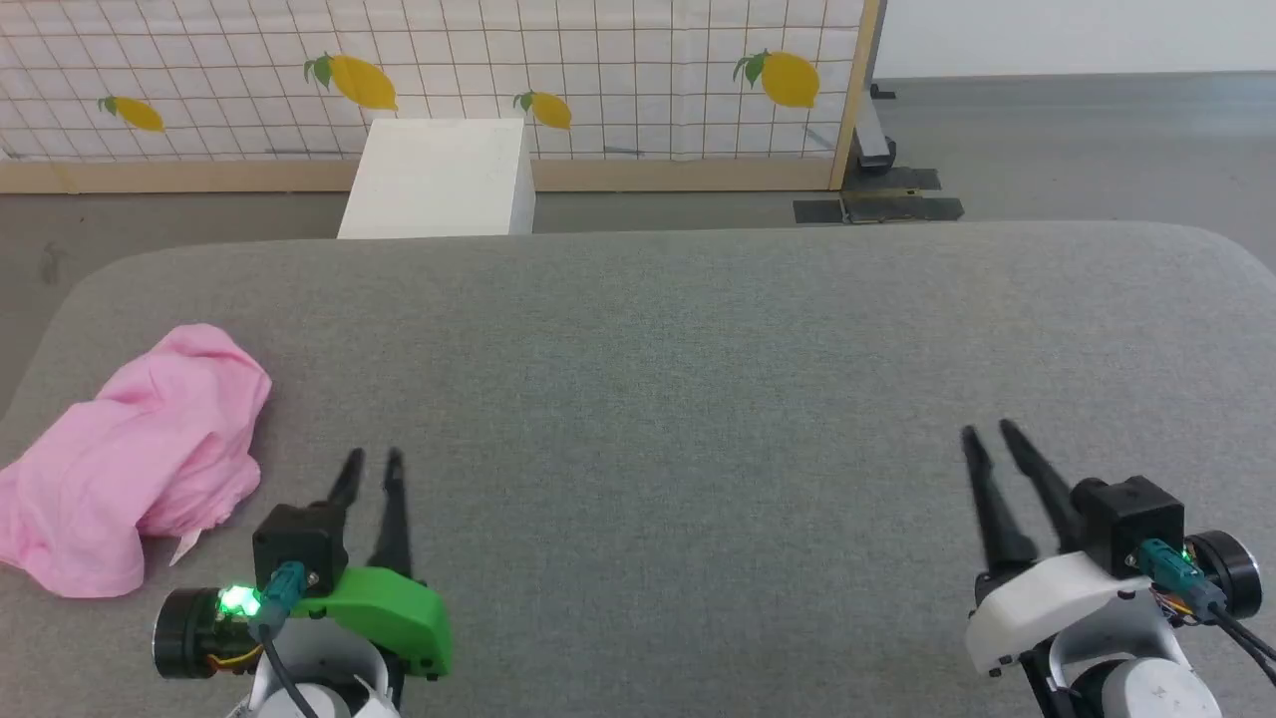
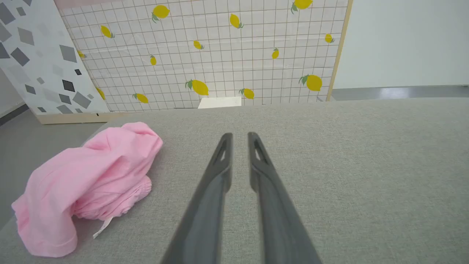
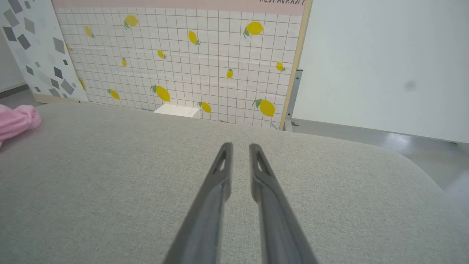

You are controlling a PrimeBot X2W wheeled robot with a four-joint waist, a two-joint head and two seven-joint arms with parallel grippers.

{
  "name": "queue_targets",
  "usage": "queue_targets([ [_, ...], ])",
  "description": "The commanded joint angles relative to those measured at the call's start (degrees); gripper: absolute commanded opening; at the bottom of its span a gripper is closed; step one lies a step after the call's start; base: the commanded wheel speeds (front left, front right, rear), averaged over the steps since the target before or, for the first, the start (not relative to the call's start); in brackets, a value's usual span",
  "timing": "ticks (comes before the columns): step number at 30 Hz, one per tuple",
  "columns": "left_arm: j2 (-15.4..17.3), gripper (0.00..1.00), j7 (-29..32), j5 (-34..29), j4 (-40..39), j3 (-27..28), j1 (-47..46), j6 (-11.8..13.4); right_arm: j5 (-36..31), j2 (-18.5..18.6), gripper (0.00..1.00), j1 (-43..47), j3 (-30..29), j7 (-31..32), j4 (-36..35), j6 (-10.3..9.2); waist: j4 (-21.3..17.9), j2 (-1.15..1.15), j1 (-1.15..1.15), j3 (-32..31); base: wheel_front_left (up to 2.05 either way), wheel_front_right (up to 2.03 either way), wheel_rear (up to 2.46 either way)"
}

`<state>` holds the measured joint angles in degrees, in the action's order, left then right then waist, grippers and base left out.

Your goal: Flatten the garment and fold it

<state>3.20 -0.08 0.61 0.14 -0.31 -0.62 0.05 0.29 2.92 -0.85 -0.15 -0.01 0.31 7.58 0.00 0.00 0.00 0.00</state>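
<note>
The garment (image 1: 135, 459) (image 2: 88, 183) is lying crumpled in a heap at the left edge of the surface (image 1: 698, 349), near its rounded far-left corner, unflattened and unfolded. A white label (image 1: 185, 545) (image 2: 102, 227) is sticking out from under its near side and touching the cloth covering. The left gripper (image 1: 371, 461) (image 2: 240, 136) is sitting just right of the heap, clear of it, fingers parted by a narrow gap and gripping nothing. The right gripper (image 1: 987, 429) (image 3: 240, 146) is sitting well apart, over the right side of the surface, fingers likewise narrowly parted and gripping nothing; in its wrist view a pink edge of the garment (image 3: 16, 121) is showing at far left. The surface is covered in grey woven fabric and is looking smooth. Beyond its far edge a white box (image 1: 439, 179) is standing on the grey floor (image 1: 1047, 140), in front of a wood-framed screen (image 1: 598, 70) printed with a white grid and yellow lemons. A panel (image 2: 33, 62) with grey diamond shapes is leaning left of the screen, and a plain white wall (image 3: 366, 66) is running to its right.
</note>
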Motion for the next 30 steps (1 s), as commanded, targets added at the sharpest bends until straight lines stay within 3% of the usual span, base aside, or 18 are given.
queue_targets([
  [1, 0.01, 1.0, 0.0, 0.0, 0.0, -0.04, 0.0, 0.01, 0.0, 0.0, 1.0, 0.0, 0.0, 0.0, 0.0, 0.0, 0.0, 0.0, 0.0, 0.0, 0.0, 0.0, 0.0],
  [18, -0.03, 1.0, -1.86, 1.24, 1.3, -0.25, 0.31, 0.32, 2.26, -0.01, 1.0, 0.46, -0.28, -1.87, 1.51, -0.01, 0.39, 0.0, 0.0, -0.04, 0.0, 0.0, 0.0],
  [30, -0.05, 1.0, -3.29, 2.18, 2.11, 0.08, 0.56, 0.56, 4.0, -0.01, 1.0, 0.85, -0.38, -3.31, 2.64, -0.02, 2.76, 0.0, 0.0, -0.05, 0.0, 0.0, 0.0],
])
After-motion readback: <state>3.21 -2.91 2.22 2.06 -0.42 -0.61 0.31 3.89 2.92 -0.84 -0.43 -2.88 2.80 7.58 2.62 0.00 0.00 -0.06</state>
